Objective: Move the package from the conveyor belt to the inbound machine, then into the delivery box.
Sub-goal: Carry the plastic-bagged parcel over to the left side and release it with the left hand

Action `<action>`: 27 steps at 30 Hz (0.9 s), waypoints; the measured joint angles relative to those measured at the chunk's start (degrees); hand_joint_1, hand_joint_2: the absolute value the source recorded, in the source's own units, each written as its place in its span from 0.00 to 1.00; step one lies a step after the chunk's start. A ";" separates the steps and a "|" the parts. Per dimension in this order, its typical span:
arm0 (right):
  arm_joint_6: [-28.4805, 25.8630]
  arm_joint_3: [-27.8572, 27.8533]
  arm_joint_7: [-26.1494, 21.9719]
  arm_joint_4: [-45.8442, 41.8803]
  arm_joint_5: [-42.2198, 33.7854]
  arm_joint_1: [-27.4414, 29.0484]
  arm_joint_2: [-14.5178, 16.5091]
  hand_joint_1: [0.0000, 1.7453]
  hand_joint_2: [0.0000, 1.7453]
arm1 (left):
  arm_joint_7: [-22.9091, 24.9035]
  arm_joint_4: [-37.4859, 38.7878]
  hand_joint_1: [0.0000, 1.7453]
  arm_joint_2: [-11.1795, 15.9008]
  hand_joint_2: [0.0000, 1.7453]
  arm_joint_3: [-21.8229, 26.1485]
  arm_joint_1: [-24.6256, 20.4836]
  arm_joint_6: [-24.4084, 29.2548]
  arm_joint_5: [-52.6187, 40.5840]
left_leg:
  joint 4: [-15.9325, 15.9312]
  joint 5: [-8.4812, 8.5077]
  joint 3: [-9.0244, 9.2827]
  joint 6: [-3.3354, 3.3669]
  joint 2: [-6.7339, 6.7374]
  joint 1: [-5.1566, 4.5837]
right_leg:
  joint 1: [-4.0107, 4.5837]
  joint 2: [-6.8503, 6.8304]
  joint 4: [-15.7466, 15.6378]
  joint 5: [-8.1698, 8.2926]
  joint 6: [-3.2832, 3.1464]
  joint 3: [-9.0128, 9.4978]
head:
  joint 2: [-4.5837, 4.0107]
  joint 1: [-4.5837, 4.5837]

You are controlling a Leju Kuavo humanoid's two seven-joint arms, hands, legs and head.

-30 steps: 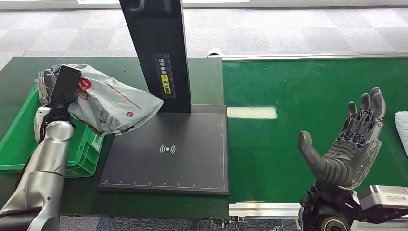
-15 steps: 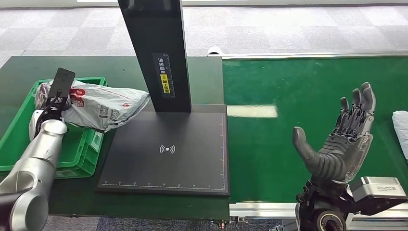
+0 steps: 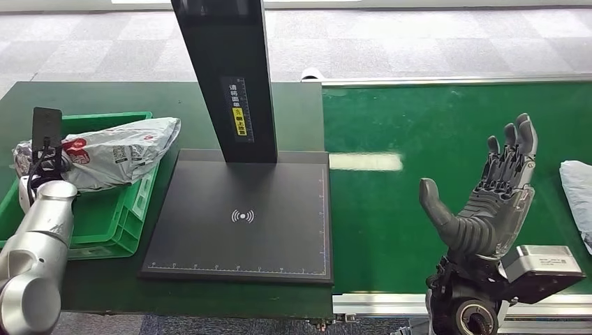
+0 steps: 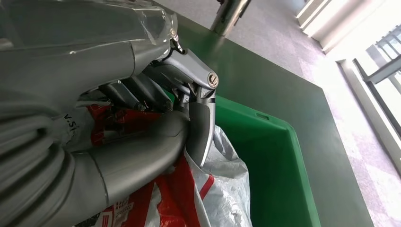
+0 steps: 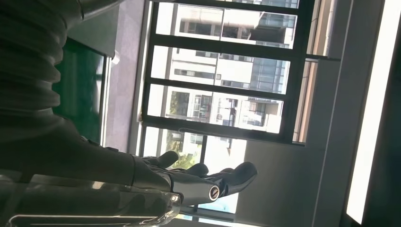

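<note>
Package (image 3: 115,151) now lies lower across the green delivery box (image 3: 132,209), left hand (image 4: 156,118) still gripping it; right hand (image 3: 489,202) spread wide, holding nothing.

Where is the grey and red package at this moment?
In the head view the package is at the far left, over the green delivery box, held by the left robot hand, left of the black inbound machine.
</note>
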 joint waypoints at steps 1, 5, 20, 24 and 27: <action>0.00 0.01 0.01 0.11 -0.02 0.00 -0.01 0.00 1.00 | 0.54 0.13 1.00 0.32 1.00 0.40 0.00 0.28 -0.10 | 0.00 0.00 0.00 0.00 0.01 0.00 | 0.00 0.01 0.00 0.00 0.00 0.00 | 0.00 0.01; -0.03 0.14 -0.01 0.63 -0.27 -0.04 -0.11 0.00 1.00 | 1.78 0.62 1.00 1.53 1.00 2.14 0.26 2.01 -0.52 | 0.00 0.00 0.00 0.00 0.00 0.00 | 0.00 0.00 0.00 0.00 0.00 0.00 | 0.00 -0.01; -0.36 1.00 -0.04 1.76 -0.51 -0.31 -0.34 0.00 1.00 | 1.84 1.21 0.84 2.80 1.00 5.65 1.32 4.75 -0.61 | 0.00 0.00 0.00 0.00 -0.02 0.00 | 0.00 0.00 0.00 0.00 0.00 0.00 | 0.00 0.01; -0.46 1.07 -0.04 1.93 -0.52 -0.32 -0.39 0.00 1.00 | 1.79 1.29 0.00 2.81 1.00 6.15 1.37 5.28 -0.61 | 0.00 0.00 0.00 0.00 -0.02 0.00 | 0.00 0.00 0.00 0.00 0.00 0.00 | 0.00 0.01; -0.52 1.19 -0.04 2.07 -0.56 -0.34 -0.43 0.00 1.00 | 0.64 1.30 0.00 2.79 1.00 6.70 1.38 4.48 -0.37 | 0.00 0.00 0.00 0.00 -0.01 0.00 | 0.00 -0.01 0.00 0.00 0.00 -0.01 | 0.00 0.01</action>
